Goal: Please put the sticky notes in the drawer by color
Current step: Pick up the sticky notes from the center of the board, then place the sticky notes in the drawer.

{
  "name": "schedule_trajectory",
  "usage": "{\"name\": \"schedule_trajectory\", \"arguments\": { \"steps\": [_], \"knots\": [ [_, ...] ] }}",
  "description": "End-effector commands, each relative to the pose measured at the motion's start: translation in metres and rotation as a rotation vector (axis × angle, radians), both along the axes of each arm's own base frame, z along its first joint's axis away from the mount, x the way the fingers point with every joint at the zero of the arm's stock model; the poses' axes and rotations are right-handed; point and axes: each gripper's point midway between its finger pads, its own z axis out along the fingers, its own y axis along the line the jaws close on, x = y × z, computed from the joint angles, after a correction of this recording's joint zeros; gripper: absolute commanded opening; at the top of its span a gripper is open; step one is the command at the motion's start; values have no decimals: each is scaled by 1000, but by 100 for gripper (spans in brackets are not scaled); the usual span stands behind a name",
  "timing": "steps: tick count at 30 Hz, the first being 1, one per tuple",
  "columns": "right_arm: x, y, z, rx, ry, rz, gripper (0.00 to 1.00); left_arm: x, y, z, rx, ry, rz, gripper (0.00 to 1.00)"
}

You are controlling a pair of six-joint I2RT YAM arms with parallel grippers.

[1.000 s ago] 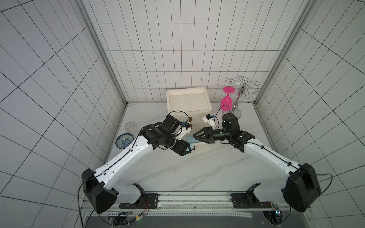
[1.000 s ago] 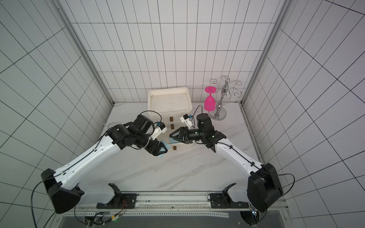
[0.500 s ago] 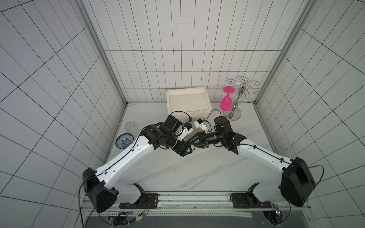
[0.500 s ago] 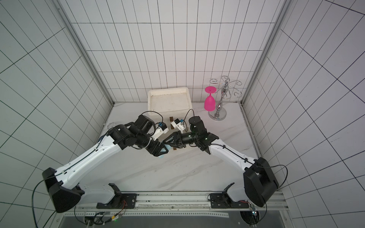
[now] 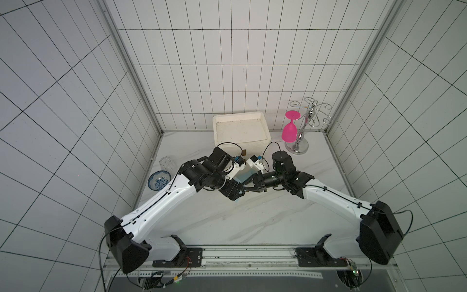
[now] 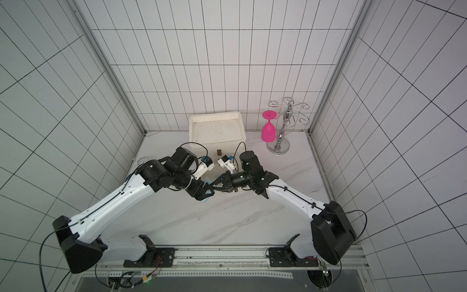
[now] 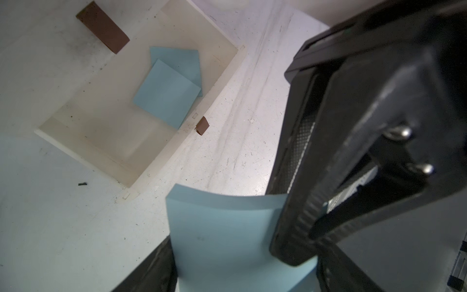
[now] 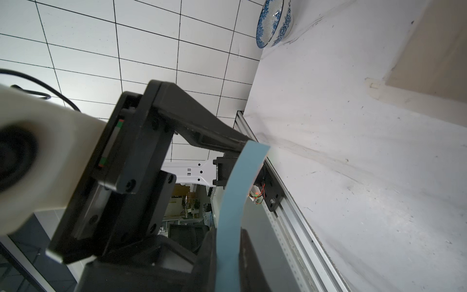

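Observation:
Both grippers meet above the table in front of the drawer (image 5: pixel 240 126), an off-white chest. A light blue sticky note (image 7: pixel 222 227) hangs bowed between them; it also shows edge-on (image 8: pixel 242 182). My right gripper (image 8: pixel 226 252) is shut on one side of the note, and its dark finger (image 7: pixel 303 202) lies over the paper. My left gripper (image 7: pixel 240 265) stands wide, with the note spanning the gap between its fingers. In both top views the left gripper (image 5: pixel 237 193) and the right gripper (image 5: pixel 249 188) nearly touch. Below them one drawer (image 7: pixel 101 126) is pulled out, with two light blue sticky notes (image 7: pixel 166 93) inside.
A pink wine glass (image 5: pixel 289 130) hangs on a chrome rack (image 5: pixel 302 141) at the back right. A blue-patterned bowl (image 5: pixel 158 180) and a clear glass (image 5: pixel 166 163) stand by the left wall. Brown handles (image 7: pixel 102 27) mark the drawer fronts.
My right gripper has moved left to the left gripper and closed on the blue note. The left jaws have widened a little.

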Motion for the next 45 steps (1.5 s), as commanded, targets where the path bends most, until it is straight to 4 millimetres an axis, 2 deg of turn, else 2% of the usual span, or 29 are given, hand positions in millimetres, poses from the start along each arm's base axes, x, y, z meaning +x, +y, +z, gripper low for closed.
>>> {"name": "schedule_trajectory", "arguments": {
  "steps": [1, 7, 12, 16, 19, 23, 27, 37, 45],
  "knots": [
    [3, -3, -2, 2, -14, -13, 6, 11, 2, 18, -20, -92, 31, 88],
    [46, -30, 2, -11, -52, -223, 5, 34, 25, 29, -25, -167, 209, 90],
    [91, -70, -11, -188, -203, -493, 5, 59, 55, 37, -237, -75, 392, 90],
    [116, -88, -28, -296, -280, -631, 5, 70, 69, 29, -435, 73, 459, 90],
    [130, -92, -41, -338, -305, -685, 5, 73, 74, 18, -487, 139, 463, 90],
    [143, -86, -55, -346, -295, -710, 5, 73, 74, 5, -478, 184, 461, 90],
    [152, -71, -68, -337, -268, -692, 5, 72, 74, -4, -459, 209, 456, 90],
    [158, -33, -100, -372, -249, -629, 5, 71, 78, -17, -428, 212, 457, 90],
    [162, -24, -117, -391, -251, -626, 6, 69, 79, -22, -417, 220, 456, 90]
  ]
}}
